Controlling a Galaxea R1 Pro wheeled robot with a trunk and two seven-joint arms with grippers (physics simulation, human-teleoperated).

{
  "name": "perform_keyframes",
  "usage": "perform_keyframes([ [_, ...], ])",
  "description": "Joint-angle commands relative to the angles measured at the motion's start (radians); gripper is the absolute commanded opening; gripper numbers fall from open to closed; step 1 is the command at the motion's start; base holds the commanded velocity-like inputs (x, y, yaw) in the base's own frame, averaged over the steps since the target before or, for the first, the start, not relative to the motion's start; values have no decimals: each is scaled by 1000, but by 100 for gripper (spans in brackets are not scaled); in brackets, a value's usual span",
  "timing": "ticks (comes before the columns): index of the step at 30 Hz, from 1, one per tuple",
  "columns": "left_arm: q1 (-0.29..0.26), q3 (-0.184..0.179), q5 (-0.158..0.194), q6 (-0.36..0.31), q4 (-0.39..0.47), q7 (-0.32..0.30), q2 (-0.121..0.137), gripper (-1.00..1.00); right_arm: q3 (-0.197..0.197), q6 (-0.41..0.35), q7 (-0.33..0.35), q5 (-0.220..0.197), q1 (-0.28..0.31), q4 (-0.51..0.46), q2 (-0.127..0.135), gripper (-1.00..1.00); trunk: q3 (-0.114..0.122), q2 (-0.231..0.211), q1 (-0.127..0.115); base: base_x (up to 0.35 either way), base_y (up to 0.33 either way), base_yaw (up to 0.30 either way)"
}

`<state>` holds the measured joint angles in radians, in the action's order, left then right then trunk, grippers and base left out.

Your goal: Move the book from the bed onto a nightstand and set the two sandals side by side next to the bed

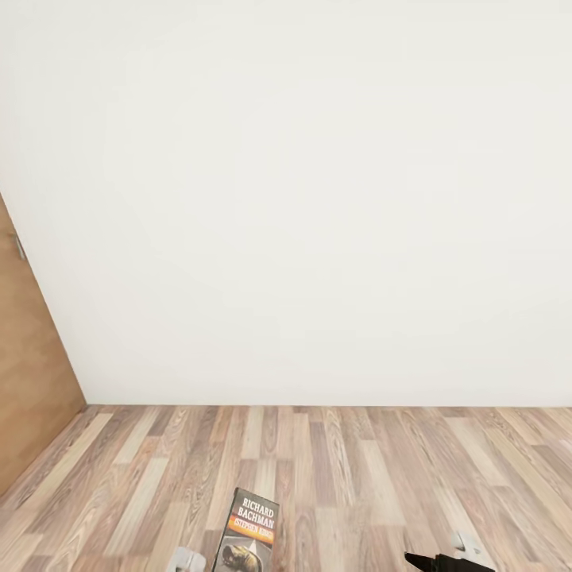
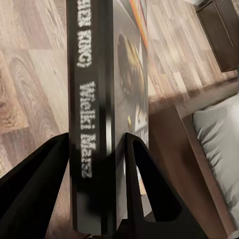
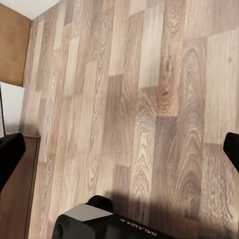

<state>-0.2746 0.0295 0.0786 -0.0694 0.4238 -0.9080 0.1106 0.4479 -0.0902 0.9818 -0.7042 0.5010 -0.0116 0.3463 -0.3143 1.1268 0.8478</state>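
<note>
Your head camera faces a plain white wall (image 1: 302,199) above a wood-plank floor (image 1: 357,469), with a light brown wooden door (image 1: 32,381) at the left edge. At the bottom of that view, the small thin paperback book (image 1: 249,531) with its dark cover, white "Richard Bachman" lettering and orange band stands upright, well above the planks.

In your left wrist view, the left gripper (image 2: 97,149) has its two black fingers (image 2: 40,174) clamped on the book (image 2: 94,124), one on each cover, with the dark spine and its white lettering running between them. Beyond the book you see the light-grey mattress and dark brown frame of the bed (image 2: 219,134), and farther off a low dark brown wooden cabinet, the nightstand (image 2: 219,30), standing on the floor.

Your right wrist view looks down on bare planks (image 3: 149,99). The right gripper (image 3: 119,154) has its black fingertips (image 3: 10,154) at opposite edges of the picture, spread wide apart with nothing between them. A grey and black part of the robot's body (image 3: 99,221) sits below.
</note>
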Motion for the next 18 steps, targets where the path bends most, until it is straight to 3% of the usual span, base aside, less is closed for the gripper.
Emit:
perform_keyframes([
  [1, -1, 3, 7, -7, 0, -5, 0, -100, 6, -9, 3, -11, 1, -1, 0, 100, -1, 1, 1, 314, 0, -67],
  [18, -1, 3, 7, -7, 0, -5, 0, -100, 6, -9, 3, -10, 1, -1, 0, 100, -1, 1, 1, 319, 0, -53],
])
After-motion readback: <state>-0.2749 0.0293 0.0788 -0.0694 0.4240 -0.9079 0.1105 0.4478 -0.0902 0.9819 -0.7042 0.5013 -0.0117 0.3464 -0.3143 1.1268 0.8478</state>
